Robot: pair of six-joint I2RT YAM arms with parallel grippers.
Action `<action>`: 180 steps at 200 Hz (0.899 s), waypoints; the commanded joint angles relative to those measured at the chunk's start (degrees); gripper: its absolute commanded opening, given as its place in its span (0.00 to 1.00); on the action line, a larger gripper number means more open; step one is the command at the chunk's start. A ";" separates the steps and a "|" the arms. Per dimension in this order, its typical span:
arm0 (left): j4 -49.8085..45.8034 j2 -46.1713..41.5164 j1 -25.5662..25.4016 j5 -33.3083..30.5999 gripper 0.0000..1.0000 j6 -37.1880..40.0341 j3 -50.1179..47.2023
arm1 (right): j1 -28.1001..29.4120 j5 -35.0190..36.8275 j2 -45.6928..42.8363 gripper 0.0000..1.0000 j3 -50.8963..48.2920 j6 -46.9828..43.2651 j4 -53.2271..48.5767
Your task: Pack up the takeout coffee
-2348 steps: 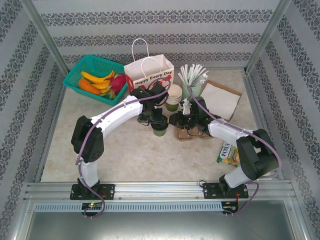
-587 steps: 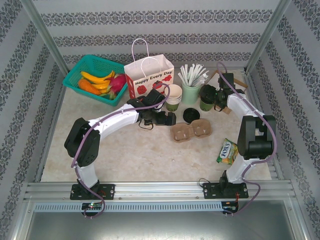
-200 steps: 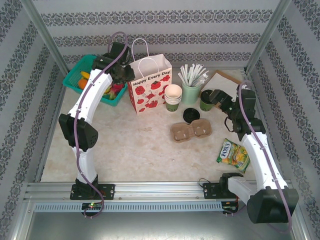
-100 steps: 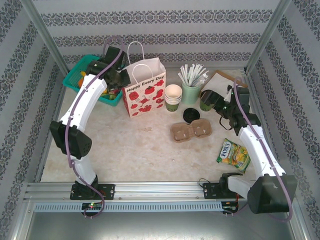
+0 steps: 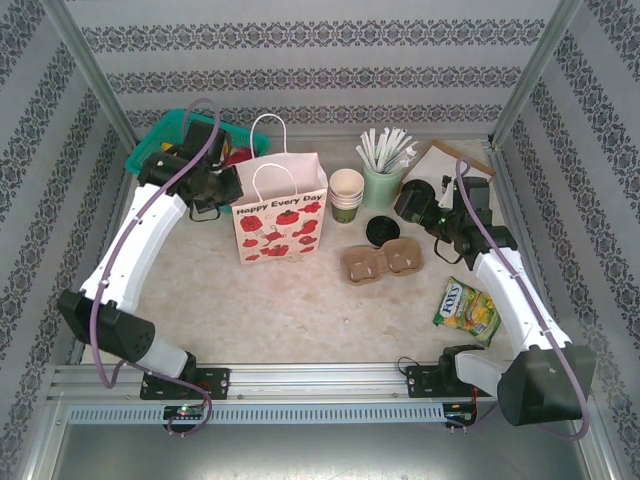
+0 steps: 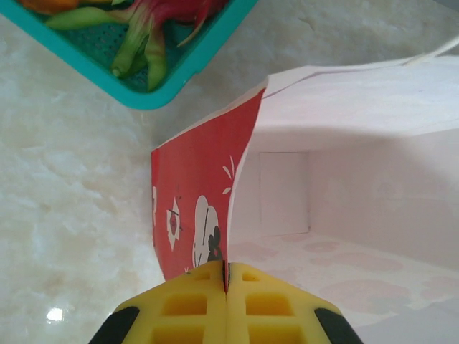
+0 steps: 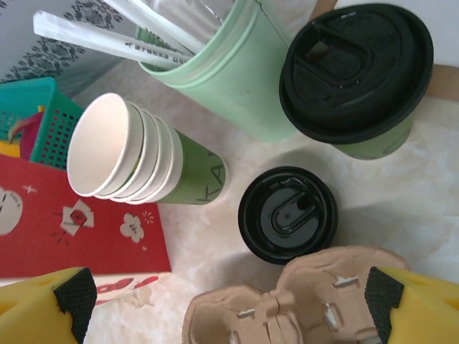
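With the bag [image 5: 280,215] pinched by the left gripper [image 6: 226,301] and the right gripper [image 7: 233,304] spread, the cup [image 7: 356,68] is not yet packed.

Left pincer [image 5: 222,192] holds the paper bag [image 5: 285,225] by its left edge; carrier tray [image 5: 382,262] lies nearby.

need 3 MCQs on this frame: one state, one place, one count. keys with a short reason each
1. The left gripper is: A wide open; B shut on the paper bag's edge; C shut on nothing.
2. The loose black lid lies: A inside the paper bag; B on the table beside the carrier tray; C in the left gripper.
3. Carrier tray pockets filled: A none; B one; C two.
Answers: 1 B, in the left wrist view its jaws pinch the paper bag's edge. 2 B, it lies flat just beyond the carrier tray. 3 A, both pockets are empty.
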 commanded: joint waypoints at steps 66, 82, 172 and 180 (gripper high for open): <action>7.72 -7.08 -7.81 11.20 0.31 -10.14 -11.73 | 3.24 1.60 4.59 0.98 4.63 -2.37 -3.18; 8.61 -5.66 -10.20 14.66 0.48 -6.23 -9.80 | 4.27 1.90 5.64 0.98 5.51 -3.98 -3.94; -0.20 -5.52 -7.68 7.56 1.00 26.78 0.95 | 7.30 4.90 6.68 0.98 5.91 -6.21 -4.65; 1.73 -4.95 -6.41 7.06 1.00 29.59 0.45 | 7.49 5.17 6.45 0.98 5.34 -5.87 -4.12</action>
